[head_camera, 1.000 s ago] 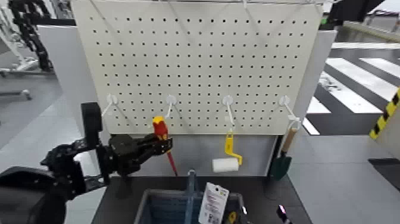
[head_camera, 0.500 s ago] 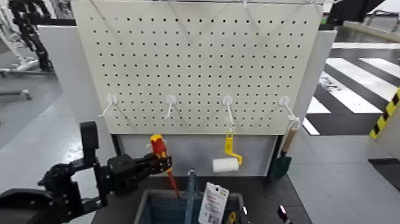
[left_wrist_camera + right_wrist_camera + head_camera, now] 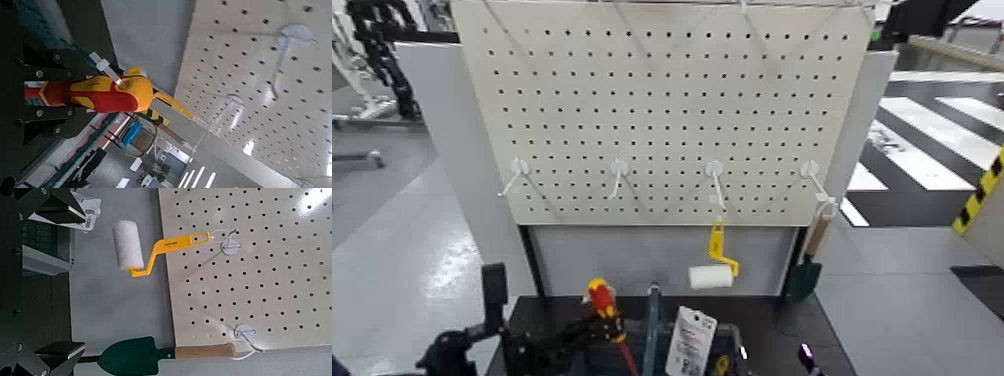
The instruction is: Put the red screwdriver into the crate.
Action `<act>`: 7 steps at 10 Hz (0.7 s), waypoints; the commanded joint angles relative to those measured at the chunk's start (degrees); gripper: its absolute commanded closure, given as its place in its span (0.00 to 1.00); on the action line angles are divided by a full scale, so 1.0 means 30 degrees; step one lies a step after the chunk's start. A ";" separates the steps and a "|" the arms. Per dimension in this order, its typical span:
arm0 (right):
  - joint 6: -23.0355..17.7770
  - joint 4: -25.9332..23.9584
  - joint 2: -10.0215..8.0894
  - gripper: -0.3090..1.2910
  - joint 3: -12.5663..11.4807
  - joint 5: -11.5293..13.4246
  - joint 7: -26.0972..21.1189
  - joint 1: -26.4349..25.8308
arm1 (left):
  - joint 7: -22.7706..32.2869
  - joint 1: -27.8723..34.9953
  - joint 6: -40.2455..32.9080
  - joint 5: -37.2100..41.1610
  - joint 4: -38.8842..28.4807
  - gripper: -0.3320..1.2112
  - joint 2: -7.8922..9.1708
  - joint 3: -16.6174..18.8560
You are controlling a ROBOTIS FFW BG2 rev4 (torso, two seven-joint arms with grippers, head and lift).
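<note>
My left gripper (image 3: 595,328) is shut on the red screwdriver (image 3: 601,306), holding its red and yellow handle low at the bottom of the head view. The shaft points down at the left part of the crate (image 3: 652,322), a dark blue-grey basket with an upright handle bar and a white tag (image 3: 690,341). In the left wrist view the handle (image 3: 106,92) sits clamped between the dark fingers (image 3: 43,63). My right gripper (image 3: 14,282) is open and empty, off to the right of the crate, facing the pegboard.
The white pegboard (image 3: 662,100) stands behind the crate with bare hooks at left. A yellow-handled white paint roller (image 3: 711,274) and a wooden-handled green trowel (image 3: 805,268) hang from its right hooks. The dark tabletop (image 3: 772,320) holds the crate.
My left gripper has come down and away from the pegboard with the red screwdriver, from hook height to just above the crate's left side. The right arm has not moved.
</note>
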 commanded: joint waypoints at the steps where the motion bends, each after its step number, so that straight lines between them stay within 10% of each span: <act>1: 0.0037 -0.0001 -0.0021 0.29 0.0033 -0.0036 -0.0001 -0.0001 | -0.0143 -0.0252 -0.0440 0.0322 0.1783 0.99 -0.0077 -0.1172; 5: 0.0007 -0.0001 0.0038 0.29 0.0004 -0.0065 0.0028 0.0029 | -0.0289 -0.0193 -0.0147 0.0645 0.2281 0.93 0.0011 -0.1377; 7: 0.0007 -0.0001 0.0038 0.29 0.0004 -0.0094 -0.0001 0.0058 | -0.0348 -0.0193 -0.0294 0.0645 0.2281 0.43 0.0011 -0.1289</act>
